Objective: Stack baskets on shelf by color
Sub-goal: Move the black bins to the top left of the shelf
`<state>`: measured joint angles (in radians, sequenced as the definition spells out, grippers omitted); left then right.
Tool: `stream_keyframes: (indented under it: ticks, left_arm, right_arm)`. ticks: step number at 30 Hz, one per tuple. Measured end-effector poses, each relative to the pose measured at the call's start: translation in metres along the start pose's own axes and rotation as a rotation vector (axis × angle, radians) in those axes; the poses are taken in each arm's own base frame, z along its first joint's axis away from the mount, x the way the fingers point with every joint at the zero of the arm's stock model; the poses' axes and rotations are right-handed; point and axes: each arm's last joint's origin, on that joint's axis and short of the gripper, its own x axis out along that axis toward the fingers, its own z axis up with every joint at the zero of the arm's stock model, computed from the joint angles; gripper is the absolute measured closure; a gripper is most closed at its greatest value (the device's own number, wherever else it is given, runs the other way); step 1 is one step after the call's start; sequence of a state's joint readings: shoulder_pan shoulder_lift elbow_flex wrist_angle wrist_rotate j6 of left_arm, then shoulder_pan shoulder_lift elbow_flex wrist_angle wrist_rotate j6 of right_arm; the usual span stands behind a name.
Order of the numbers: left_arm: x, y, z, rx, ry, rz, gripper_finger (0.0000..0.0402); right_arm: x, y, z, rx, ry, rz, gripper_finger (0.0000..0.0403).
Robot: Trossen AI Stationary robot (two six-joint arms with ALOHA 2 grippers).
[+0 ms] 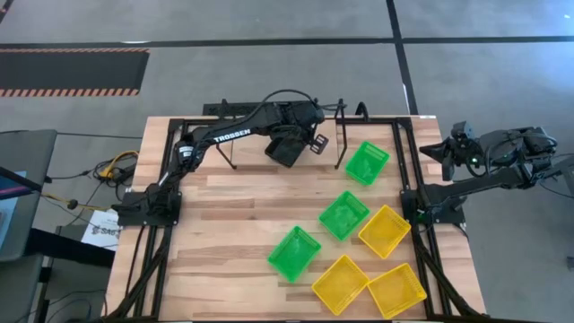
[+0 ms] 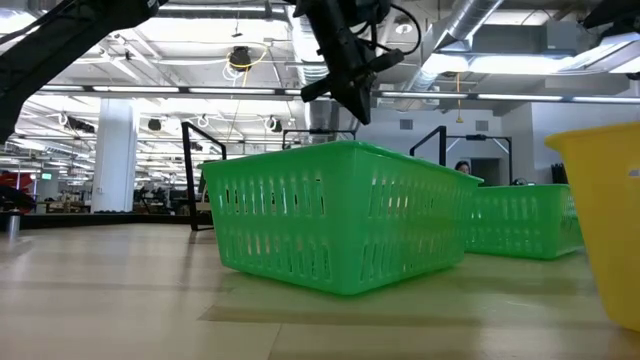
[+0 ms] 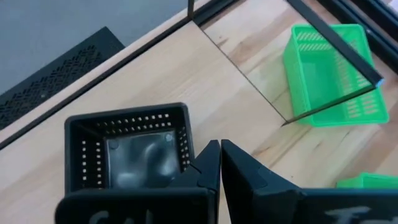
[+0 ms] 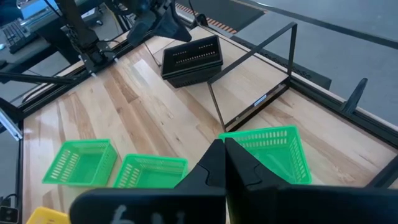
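Note:
A stack of black baskets (image 4: 191, 59) rests on the shelf (image 3: 155, 74) at the table's far side. In the left wrist view the top black basket (image 3: 127, 149) shows open side up. My left gripper (image 3: 221, 155) hangs shut just above it, near its right rim, and holds nothing. On the table, one green basket (image 1: 368, 162) sits beside the shelf's right upright (image 4: 252, 74) and two more lie nearer (image 1: 343, 214) (image 1: 293, 253). Three yellow baskets (image 1: 384, 231) (image 1: 341, 283) (image 1: 396, 290) lie at the near right. My right gripper (image 4: 224, 152) waits shut, raised at the table's right edge.
The shelf's black wire uprights (image 1: 341, 135) stand on either side of my left gripper. In the low view a green basket (image 2: 340, 215) fills the middle and a yellow basket (image 2: 600, 220) the right edge. Bare tabletop (image 1: 224, 242) lies at the near left.

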<state>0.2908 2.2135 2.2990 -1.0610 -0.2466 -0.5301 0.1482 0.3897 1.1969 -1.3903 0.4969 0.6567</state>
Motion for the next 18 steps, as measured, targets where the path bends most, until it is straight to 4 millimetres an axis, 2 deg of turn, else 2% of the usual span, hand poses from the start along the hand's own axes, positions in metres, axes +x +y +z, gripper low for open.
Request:
stream_keyframes:
  ticks: [9, 14, 18]
  left_arm:
    - [-0.004, -0.013, -0.011, 0.017, 0.081, -0.094, 0.0401]
    - [0.007, -0.017, -0.02, 0.037, 0.132, -0.057, 0.0401]
    - [0.025, -0.021, -0.028, 0.057, 0.189, -0.069, 0.0401]
  right_arm:
    - [0.0, 0.0, 0.0, -0.011, 0.001, 0.0, 0.0395]
    - [0.0, 0.0, 0.0, -0.011, 0.001, 0.0, 0.0395]
    - [0.0, 0.0, 0.0, -0.013, 0.0, 0.0, 0.0395]
